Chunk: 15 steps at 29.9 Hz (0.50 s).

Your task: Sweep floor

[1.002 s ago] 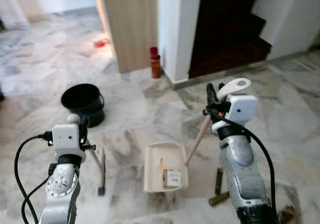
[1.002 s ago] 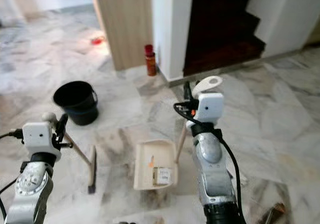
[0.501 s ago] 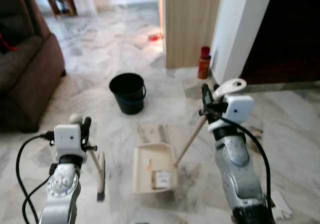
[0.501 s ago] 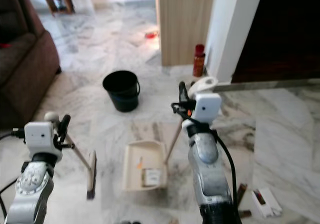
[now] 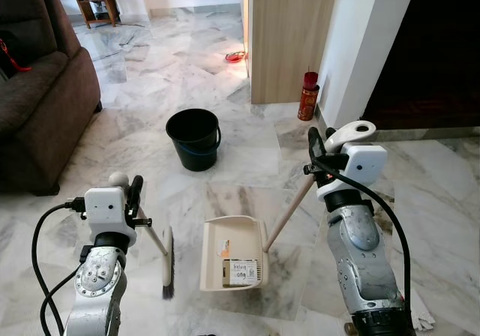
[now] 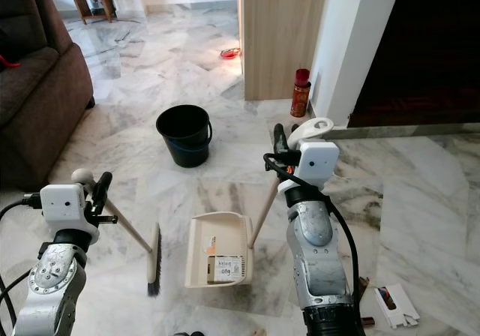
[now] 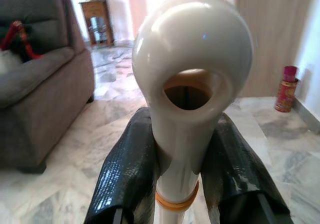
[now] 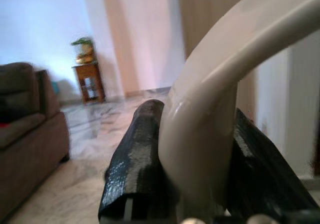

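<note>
My left gripper [image 5: 129, 201] is shut on the cream handle of a small broom [image 5: 166, 261], whose dark bristles rest on the marble floor at the lower left. In the left wrist view the handle's rounded end [image 7: 192, 79] sits between both black fingers [image 7: 127, 169]. My right gripper [image 5: 321, 156] is shut on the long handle [image 5: 289, 212] of a cream dustpan [image 5: 231, 253]. The pan lies flat on the floor between my arms and holds a small box [image 5: 238, 270] and an orange scrap [image 5: 223, 247]. A black bucket [image 5: 193, 137] stands farther ahead.
A brown sofa [image 5: 37, 96] fills the left side. A wooden panel and white pillar [image 5: 330, 36] rise ahead, with a red can [image 5: 307, 96] at their foot. A dark stairwell opening [image 5: 435, 51] is at the right. A small packet [image 6: 394, 298] lies on the floor by my right arm.
The camera has swung left and back, bringing the sofa and more floor into view. Both grippers keep their hold; the broom head sits slightly closer to the dustpan.
</note>
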{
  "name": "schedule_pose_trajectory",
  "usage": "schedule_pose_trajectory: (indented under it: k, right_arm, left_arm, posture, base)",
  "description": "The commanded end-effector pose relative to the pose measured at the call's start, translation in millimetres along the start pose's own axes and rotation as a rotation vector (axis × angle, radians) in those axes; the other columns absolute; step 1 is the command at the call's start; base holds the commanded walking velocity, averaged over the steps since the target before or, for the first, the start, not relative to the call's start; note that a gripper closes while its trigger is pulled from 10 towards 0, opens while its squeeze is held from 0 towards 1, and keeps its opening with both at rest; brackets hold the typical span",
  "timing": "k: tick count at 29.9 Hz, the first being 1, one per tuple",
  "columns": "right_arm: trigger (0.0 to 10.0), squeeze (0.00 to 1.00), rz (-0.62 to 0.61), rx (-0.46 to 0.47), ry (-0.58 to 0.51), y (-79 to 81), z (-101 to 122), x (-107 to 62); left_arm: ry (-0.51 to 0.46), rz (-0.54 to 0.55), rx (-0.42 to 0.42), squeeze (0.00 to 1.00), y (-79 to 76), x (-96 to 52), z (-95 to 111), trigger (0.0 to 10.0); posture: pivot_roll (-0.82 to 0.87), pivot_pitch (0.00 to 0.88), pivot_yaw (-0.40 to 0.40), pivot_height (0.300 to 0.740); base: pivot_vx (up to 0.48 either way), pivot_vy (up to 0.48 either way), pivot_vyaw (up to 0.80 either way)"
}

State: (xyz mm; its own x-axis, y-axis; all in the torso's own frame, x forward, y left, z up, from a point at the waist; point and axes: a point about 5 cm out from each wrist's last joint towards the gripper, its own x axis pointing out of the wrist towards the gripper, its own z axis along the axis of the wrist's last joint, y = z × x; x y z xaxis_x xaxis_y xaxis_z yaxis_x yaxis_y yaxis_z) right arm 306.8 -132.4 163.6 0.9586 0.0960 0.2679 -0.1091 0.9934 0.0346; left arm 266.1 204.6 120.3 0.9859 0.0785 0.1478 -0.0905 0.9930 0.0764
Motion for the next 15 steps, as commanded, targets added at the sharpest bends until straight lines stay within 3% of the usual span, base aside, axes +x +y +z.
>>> schedule_pose_trajectory:
  k: [1,15]
  right_arm:
    - [10.0,0.00,0.035,0.024,-0.084,10.1,17.5,7.0]
    - [10.0,0.00,0.051,0.074,-0.074,14.5,17.0,8.6]
  left_arm:
    - [-0.053,0.015,0.028,0.00,5.0,2.0,11.9,10.0]
    - [-0.054,0.020,0.026,0.00,7.4,0.3,12.5,10.0]
  posture:
    - [0.06,0.064,0.053,0.740]
    - [0.07,0.078,0.054,0.740]
  base:
    - [0.274,0.000,0.79]
    - [0.287,0.000,0.00]
